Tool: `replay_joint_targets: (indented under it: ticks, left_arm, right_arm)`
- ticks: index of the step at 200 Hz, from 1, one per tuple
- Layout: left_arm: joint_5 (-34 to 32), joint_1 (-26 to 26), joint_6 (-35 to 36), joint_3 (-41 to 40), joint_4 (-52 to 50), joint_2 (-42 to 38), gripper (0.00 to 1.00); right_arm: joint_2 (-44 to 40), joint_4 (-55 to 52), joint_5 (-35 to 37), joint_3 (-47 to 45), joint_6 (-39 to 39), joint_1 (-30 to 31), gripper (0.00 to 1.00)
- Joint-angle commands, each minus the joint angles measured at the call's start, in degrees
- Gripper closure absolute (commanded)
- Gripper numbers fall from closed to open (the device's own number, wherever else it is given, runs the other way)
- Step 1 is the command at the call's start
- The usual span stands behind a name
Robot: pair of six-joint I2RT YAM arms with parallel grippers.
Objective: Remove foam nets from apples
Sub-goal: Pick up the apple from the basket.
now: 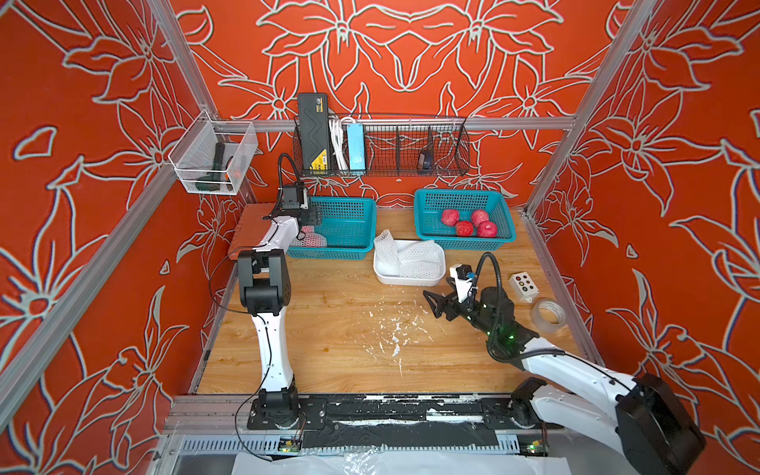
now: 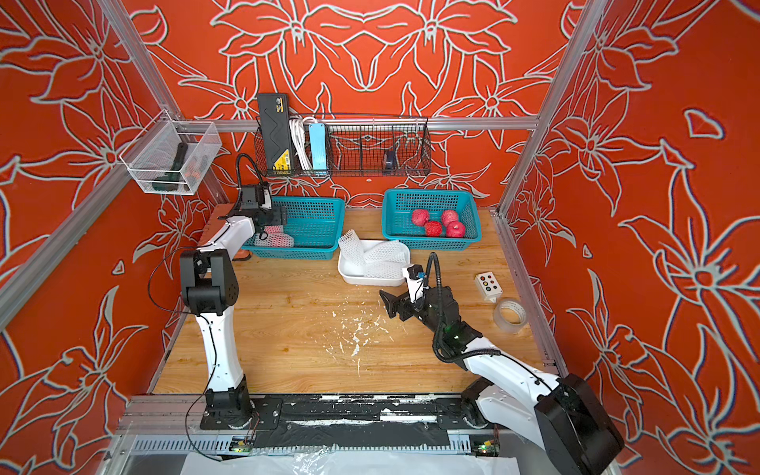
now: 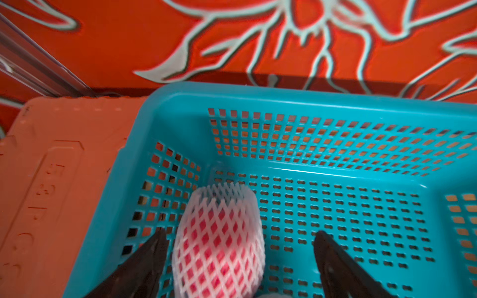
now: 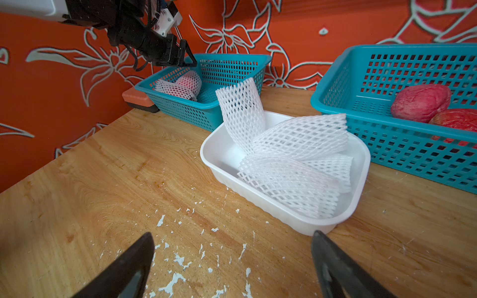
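Two apples in white foam nets (image 1: 309,239) lie at the left end of the left teal basket (image 1: 329,255). My left gripper (image 3: 240,233) hangs open inside that basket. One netted apple (image 3: 219,240) lies between its fingers, close to one and well apart from the other. Several bare red apples (image 1: 469,224) rest in the right teal basket (image 1: 464,243). Several empty foam nets (image 4: 296,144) are piled in the white tray (image 4: 284,211). My right gripper (image 4: 233,234) is open over the bare table just in front of the tray, with nothing in it.
White worn patches mark the middle of the wooden table. A small button box (image 1: 523,286) and a tape roll (image 1: 547,314) sit by the right edge. An orange block (image 1: 251,230) lies left of the left basket. A wire shelf (image 1: 382,148) hangs on the back wall.
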Motion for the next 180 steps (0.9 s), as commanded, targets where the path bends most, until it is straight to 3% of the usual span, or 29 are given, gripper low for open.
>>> replay_joint_targets:
  ticks: [1, 180]
  left_arm:
    - [1.2, 0.5, 0.8, 2.7, -3.7, 3.2, 0.13]
    - [-0.7, 0.5, 0.8, 11.8, -13.3, 13.5, 0.13]
  right_arm:
    - [0.3, 1.6, 0.5, 0.8, -0.1, 0.5, 0.05]
    - [0.7, 1.7, 1.0, 0.8, 0.2, 0.7, 0.05]
